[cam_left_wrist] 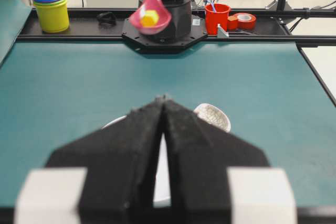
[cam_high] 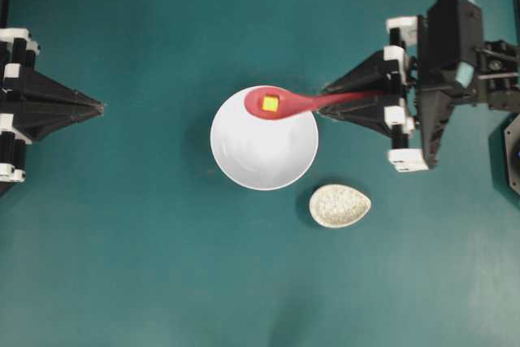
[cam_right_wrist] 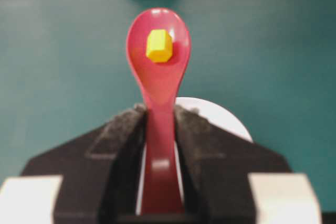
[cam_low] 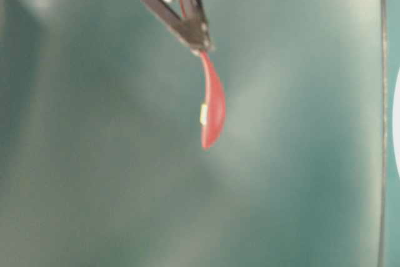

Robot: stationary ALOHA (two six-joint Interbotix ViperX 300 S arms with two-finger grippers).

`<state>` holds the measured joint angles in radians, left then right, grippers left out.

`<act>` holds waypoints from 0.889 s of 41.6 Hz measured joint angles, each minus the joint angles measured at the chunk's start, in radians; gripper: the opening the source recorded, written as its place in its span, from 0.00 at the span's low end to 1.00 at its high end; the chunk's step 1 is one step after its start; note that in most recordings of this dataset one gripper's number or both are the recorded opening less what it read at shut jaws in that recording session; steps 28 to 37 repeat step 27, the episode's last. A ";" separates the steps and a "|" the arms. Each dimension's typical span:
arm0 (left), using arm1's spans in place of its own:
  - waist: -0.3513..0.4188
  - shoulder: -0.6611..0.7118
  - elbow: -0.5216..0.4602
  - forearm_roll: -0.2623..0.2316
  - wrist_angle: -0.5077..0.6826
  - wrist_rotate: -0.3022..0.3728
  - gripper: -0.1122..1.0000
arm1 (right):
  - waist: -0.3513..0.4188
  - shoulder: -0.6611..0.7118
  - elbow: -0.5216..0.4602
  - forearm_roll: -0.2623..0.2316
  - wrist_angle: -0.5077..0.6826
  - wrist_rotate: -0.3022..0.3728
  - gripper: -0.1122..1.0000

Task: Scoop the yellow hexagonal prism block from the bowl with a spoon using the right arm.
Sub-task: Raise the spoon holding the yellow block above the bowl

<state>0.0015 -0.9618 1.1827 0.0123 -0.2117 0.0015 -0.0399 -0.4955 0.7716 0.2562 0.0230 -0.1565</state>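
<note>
My right end effector [cam_high: 329, 101] is clamped on the handle of the spoon [cam_high: 280, 103]. The yellow hexagonal prism block [cam_high: 270, 103] sits in the scoop, which hangs over the far rim of the bowl [cam_high: 264, 148], raised clear of it in the left wrist view. My left end effector [cam_high: 99, 106] rests closed at the left, well apart from the bowl. A speckled dish [cam_high: 340, 206] lies on the counter [cam_high: 122, 266] just near-right of the bowl. Beyond the counter's right edge stand stacked cups [cam_left_wrist: 51, 10], a red cup [cam_left_wrist: 217, 18] and a tape roll [cam_left_wrist: 243, 20]. Bare counter surrounds the bowl on the left and near sides.
</note>
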 measured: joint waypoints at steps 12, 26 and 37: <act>0.000 -0.005 0.000 0.000 -0.002 0.002 0.10 | 0.006 -0.009 0.003 -0.002 0.000 -0.002 0.32; 0.000 -0.003 0.000 0.002 -0.002 0.002 0.10 | 0.008 -0.009 0.003 -0.014 -0.003 -0.003 0.32; 0.000 -0.003 0.000 0.002 -0.002 0.002 0.10 | 0.008 -0.009 0.002 -0.014 -0.003 -0.003 0.32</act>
